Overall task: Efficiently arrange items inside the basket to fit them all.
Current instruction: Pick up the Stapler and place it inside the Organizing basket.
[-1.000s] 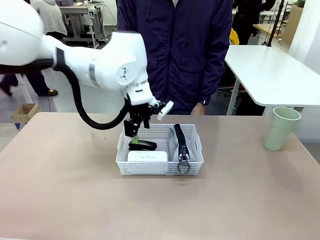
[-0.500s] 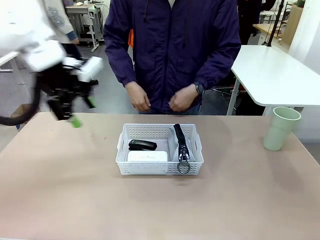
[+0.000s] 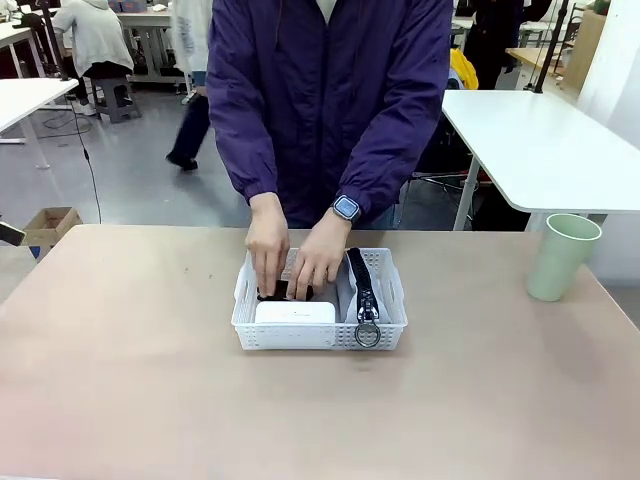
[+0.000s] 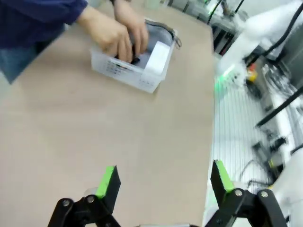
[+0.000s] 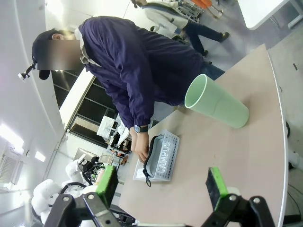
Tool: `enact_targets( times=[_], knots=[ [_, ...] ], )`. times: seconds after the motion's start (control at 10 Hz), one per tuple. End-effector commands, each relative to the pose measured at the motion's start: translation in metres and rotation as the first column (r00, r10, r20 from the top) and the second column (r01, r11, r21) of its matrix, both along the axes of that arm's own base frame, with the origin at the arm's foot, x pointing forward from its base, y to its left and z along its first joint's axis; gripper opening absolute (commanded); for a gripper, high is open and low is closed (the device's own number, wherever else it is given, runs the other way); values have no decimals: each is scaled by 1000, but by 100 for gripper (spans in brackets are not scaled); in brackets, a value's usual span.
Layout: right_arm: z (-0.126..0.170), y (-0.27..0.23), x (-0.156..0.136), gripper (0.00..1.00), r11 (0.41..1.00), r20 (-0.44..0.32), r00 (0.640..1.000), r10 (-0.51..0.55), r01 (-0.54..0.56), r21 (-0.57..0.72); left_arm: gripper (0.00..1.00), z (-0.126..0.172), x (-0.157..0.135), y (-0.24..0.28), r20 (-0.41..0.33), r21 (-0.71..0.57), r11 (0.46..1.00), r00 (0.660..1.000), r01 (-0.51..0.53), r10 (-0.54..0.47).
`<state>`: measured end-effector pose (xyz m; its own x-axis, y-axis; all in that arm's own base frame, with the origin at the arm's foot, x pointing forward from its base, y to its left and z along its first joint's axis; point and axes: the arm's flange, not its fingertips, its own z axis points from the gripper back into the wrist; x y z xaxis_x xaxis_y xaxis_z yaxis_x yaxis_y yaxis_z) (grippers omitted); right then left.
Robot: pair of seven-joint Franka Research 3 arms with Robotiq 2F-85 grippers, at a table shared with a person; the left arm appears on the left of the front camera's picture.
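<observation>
White basket [image 3: 300, 337] sits mid-table; in it you see the small white box [image 3: 294, 312] at front left and the grey pouch [image 3: 362, 290] at right. The person's hands [image 3: 318, 262] reach in behind the box. The pale green cup [image 3: 561, 256] stands well apart on the table. The left gripper [image 4: 163, 182] and right gripper [image 5: 161, 182] are both spread apart and hold nothing.

Basket [image 3: 318, 338]: white, shallow, lattice walls, sits level mid-bench [image 3: 150, 380].

White box [image 3: 294, 312]: small, rectangular, lies flat in the basket's left part, against the near wall.

Stapler [image 3: 288, 293]: black, just behind the box, mostly covered by the person's hands [image 3: 318, 262]; pose unclear.

Pouch [image 3: 360, 285]: grey, in the basket's right part, standing on edge, black zipper edge uppermost, running far to near. Its metal ring [image 3: 367, 335] hangs over the near wall.

Cup [image 3: 560, 257]: pale green, upright, mouth up, on the bench at far right, well apart from the basket.
</observation>
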<state>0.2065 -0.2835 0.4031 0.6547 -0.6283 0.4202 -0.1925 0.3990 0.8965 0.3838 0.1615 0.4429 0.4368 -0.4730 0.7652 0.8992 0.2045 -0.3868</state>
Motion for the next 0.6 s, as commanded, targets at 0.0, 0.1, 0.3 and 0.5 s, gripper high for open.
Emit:
enact_targets(
  times=[0.0, 0.1, 0.3, 0.5],
  knots=[
    [2, 0, 2, 100, 1000, 36, 999, -9, 10, -8, 100, -14, 38, 8, -391, -445, 869, 920, -218, 31],
    [2, 0, 2, 100, 1000, 36, 999, -9, 10, -8, 100, -25, 35, 19, -442, -496, 829, 897, -258, 15],
    [2, 0, 2, 100, 1000, 36, 999, -9, 10, -8, 100, -37, 28, 45, -503, -501, 754, 852, -425, 146],
    [2, 0, 2, 100, 1000, 36, 999, -9, 10, -8, 100, -44, 23, 19, -293, -380, 920, 956, -94, -23]
  ],
)
